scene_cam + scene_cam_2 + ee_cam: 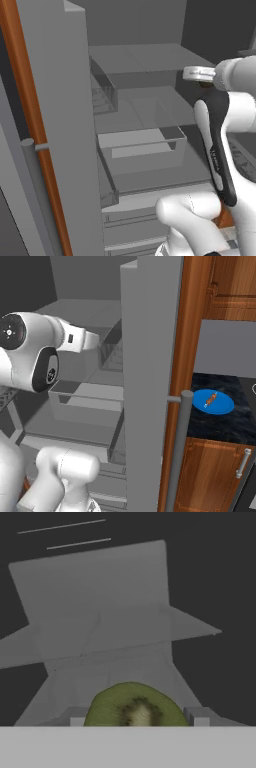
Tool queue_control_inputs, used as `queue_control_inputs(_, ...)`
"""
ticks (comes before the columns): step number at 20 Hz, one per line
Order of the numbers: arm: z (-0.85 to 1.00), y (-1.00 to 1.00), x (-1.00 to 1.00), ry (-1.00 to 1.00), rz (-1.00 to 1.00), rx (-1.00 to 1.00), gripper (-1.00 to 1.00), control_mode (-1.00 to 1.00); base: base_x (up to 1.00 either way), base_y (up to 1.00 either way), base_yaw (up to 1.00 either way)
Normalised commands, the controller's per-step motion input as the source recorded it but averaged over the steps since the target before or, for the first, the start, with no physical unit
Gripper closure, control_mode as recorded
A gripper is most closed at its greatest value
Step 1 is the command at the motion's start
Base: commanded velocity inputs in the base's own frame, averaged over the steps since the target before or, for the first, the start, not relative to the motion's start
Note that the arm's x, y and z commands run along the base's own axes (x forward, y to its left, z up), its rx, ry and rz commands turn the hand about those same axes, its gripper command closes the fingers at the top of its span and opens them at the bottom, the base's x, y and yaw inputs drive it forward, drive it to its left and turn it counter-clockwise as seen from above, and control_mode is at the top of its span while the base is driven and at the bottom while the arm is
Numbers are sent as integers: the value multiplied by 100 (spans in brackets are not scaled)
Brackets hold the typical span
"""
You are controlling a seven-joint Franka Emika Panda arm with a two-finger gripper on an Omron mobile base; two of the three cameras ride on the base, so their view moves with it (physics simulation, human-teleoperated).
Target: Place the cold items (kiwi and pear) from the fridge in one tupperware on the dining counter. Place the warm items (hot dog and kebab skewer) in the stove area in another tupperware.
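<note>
In the hand view a cut kiwi point(134, 707) sits right at the gripper point(136, 718), its green face and pale core turned to the camera, with the two grey finger tips point(76, 718) standing just off either side of it. The jaws look closed against its flanks, though the lower half of the fruit is cut off, so whether they truly bear on it I cannot tell for certain. I judge the kiwi light, small and soft; the wet cut face would be slippery, so the sides are the place to press, across the widest part and gently enough not to bruise the flesh. Beyond it lie the grey shelves of the fridge point(100, 612). In the right base view a blue plate point(213, 402) bearing a kebab skewer point(211, 399) rests on the dark counter point(220, 426) past the open fridge door point(150, 381).
</note>
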Motion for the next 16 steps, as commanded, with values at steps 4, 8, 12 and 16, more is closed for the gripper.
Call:
queue_control_inputs(4,-10,23,-58,7,0,0,100,-100,0,0,0)
queue_control_inputs(8,-17,10,-71,1,0,0,100,-100,0,0,0)
queue_control_inputs(12,0,0,0,0,0,0,100,100,-89,14,-7)
queue_control_inputs(16,0,0,0,0,0,0,100,100,-70,4,-23)
